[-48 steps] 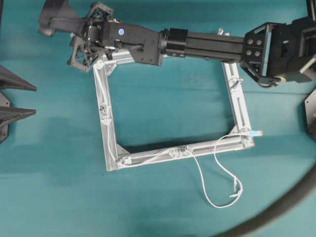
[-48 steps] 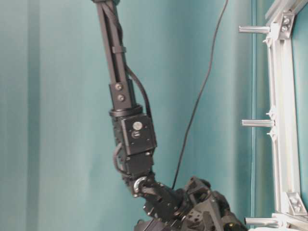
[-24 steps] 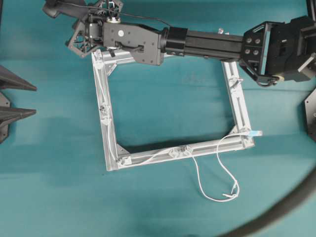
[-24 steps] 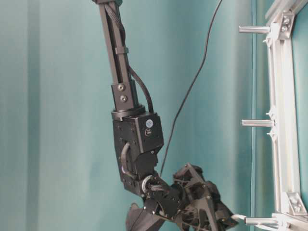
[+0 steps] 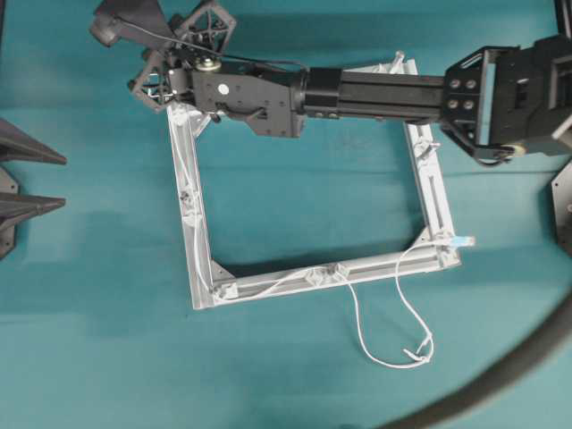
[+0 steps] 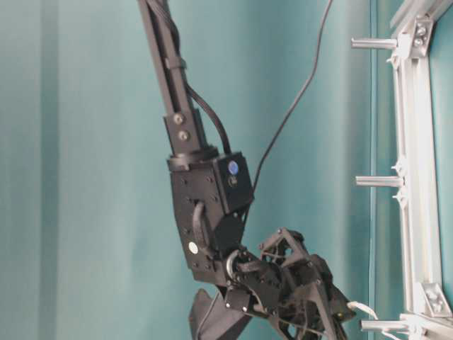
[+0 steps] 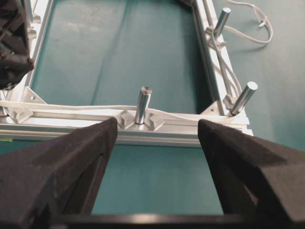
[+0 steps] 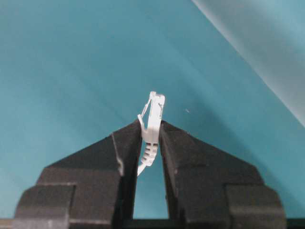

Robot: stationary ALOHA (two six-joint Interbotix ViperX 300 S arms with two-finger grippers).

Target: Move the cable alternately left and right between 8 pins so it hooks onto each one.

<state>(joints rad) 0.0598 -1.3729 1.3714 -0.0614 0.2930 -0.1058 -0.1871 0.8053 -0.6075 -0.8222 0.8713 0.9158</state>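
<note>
Right claw (image 8: 151, 138) clamps the cable's plug (image 8: 153, 119); we should keep tension, sweeping round the corner pin (image 6: 379, 326) beside it.

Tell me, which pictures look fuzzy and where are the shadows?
Left wrist view: the dark fingers up close are soft, while the middle pin is sharp. Right wrist view: the plug is crisp between the pads. Overhead view: the frame casts a dark shadow on the teal table.
</note>
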